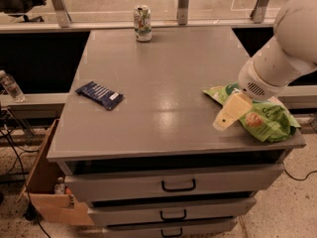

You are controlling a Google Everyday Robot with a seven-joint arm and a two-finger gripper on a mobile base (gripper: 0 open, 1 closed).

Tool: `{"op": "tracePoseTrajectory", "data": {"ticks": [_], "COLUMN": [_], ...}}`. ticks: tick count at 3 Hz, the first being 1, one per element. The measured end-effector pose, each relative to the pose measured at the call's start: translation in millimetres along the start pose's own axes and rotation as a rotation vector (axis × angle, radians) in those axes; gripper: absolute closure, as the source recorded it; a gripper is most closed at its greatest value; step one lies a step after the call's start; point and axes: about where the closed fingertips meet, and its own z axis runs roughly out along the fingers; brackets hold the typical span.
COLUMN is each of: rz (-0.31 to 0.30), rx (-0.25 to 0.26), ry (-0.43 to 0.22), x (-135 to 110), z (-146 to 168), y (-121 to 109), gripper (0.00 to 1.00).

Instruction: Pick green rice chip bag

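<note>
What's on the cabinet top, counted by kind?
Snack bags: 1, green rice chip bag
Flat wrappers: 1, dark-blue wrapper
Cans: 1, green-and-white can
Total: 3
The gripper is at the bag's left side, not counted.

The arm (292, 38) is a thick, smooth, off-white tube made of rounded shells, glossy where the light catches it. It ends in a round joint housing (262, 76) of the same colour, whose face carries a small patch of dark vent holes (255, 88). The hand (229, 113) is a flat, blocky, pale cream-yellow piece with a lighter tip, low over the right front of the grey worktop (163, 108).
</note>
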Motion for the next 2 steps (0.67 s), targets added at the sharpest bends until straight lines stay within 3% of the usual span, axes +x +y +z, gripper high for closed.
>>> {"op": "tracePoseTrajectory", "data": {"ticks": [1, 2], "rz": [0.042, 0.073], "rx": [0.016, 0.014], "ry": [0.016, 0.017], "x": [9, 14], "z": [21, 33], "y": [-17, -29], "gripper": [0.00, 0.17]}}
